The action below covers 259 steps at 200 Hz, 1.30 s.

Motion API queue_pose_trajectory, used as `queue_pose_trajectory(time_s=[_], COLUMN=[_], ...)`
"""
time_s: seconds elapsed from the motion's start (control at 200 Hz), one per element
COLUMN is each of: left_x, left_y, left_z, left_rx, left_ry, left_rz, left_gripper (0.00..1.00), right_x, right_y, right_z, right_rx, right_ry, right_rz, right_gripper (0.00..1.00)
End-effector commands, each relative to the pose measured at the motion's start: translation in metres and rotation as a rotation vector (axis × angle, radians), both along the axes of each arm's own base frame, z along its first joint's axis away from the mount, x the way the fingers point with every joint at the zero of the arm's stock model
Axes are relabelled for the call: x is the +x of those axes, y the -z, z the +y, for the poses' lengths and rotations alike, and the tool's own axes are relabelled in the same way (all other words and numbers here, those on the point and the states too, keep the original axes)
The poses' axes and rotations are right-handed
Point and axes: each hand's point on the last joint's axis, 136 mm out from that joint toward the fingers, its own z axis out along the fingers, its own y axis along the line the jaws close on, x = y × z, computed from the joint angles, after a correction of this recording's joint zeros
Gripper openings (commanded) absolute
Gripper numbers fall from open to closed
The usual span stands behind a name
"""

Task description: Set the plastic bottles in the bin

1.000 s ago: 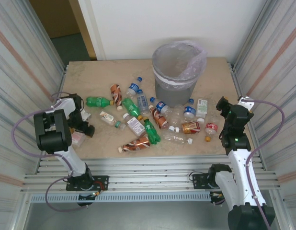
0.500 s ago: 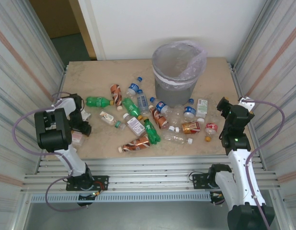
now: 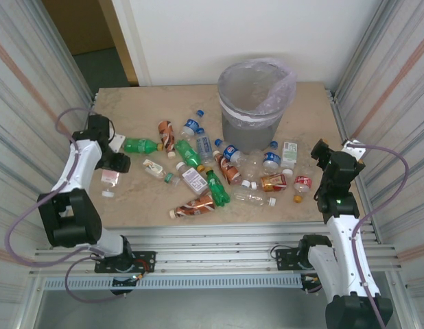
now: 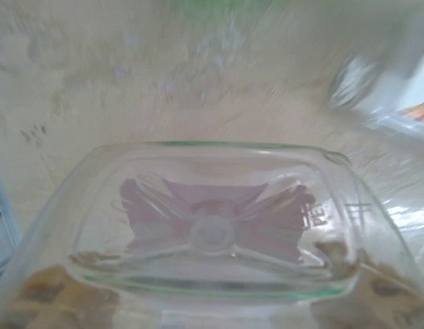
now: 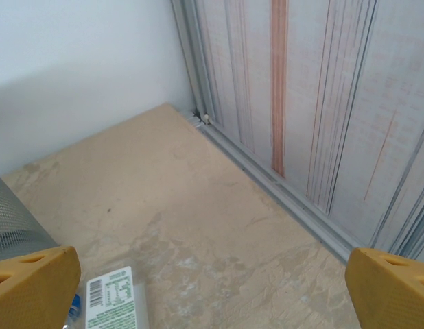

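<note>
Several plastic bottles (image 3: 219, 171) lie scattered across the middle of the table in front of the bin (image 3: 250, 130), a grey round basket lined with a clear bag. My left gripper (image 3: 114, 164) is at the left side, shut on a clear bottle (image 3: 109, 181) whose white cap points toward the near edge. That bottle's squarish base (image 4: 212, 233) takes up the lower half of the left wrist view and the fingers show blurred through it. A green bottle (image 3: 140, 145) lies just right of it. My right gripper (image 3: 320, 154) hovers open at the right, yellow pads (image 5: 33, 284) wide apart over bare table, beside a green-and-white labelled bottle (image 5: 116, 301).
Corrugated metal walls (image 3: 33, 103) close in both sides, and the right one (image 5: 322, 103) stands near my right gripper. An aluminium rail (image 3: 219, 240) runs along the near edge. A small orange cap (image 3: 297, 199) lies near a red-labelled bottle (image 3: 302, 184).
My left gripper closed on the clear bottle, and the arm swung back and up, carrying the bottle away from the near edge. The right arm has stayed still.
</note>
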Motion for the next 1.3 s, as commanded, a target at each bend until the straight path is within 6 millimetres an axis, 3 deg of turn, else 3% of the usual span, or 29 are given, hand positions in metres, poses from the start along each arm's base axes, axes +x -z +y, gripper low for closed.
queue_pose_trajectory(time_s=[0.0,0.361,0.551,0.676,0.837,1.142,1.267,1.292], left_x=[0.011,0.038,0.049,0.055,0.062,0.073,0.077,0.078], left_y=[-0.042,-0.133,-0.171,-0.191,-0.202,-0.214,-0.217,-0.217], left_z=[-0.02,-0.093,-0.128,-0.147,-0.176,-0.214,-0.224,-0.226], left_rx=[-0.083,-0.31,-0.547,-0.729,-0.885,-1.029,-1.089,-1.103], left_ry=[-0.021,0.052,0.053,0.041,0.057,0.071,0.066,0.069], left_rz=[-0.146,-0.456,-0.592,-0.649,-0.663,-0.665,-0.648,-0.644], left_gripper=[0.35,0.35,0.31,0.28,0.27,0.24,0.24,0.24], right_x=[-0.003,-0.003,0.002,0.005,0.005,0.003,-0.005,0.0], right_y=[-0.009,-0.017,-0.032,-0.052,-0.081,-0.121,-0.134,-0.128], right_z=[-0.002,0.003,0.026,0.056,0.102,0.221,0.273,0.286], right_rx=[0.006,0.027,0.05,0.055,0.048,-0.018,-0.091,-0.107], right_ry=[0.014,-0.014,-0.146,-0.302,-0.494,-0.904,-1.059,-1.085], right_rz=[-0.026,-0.018,-0.012,-0.016,-0.021,-0.008,0.002,0.029], right_gripper=[0.98,0.97,0.97,0.97,0.97,0.98,0.98,0.98])
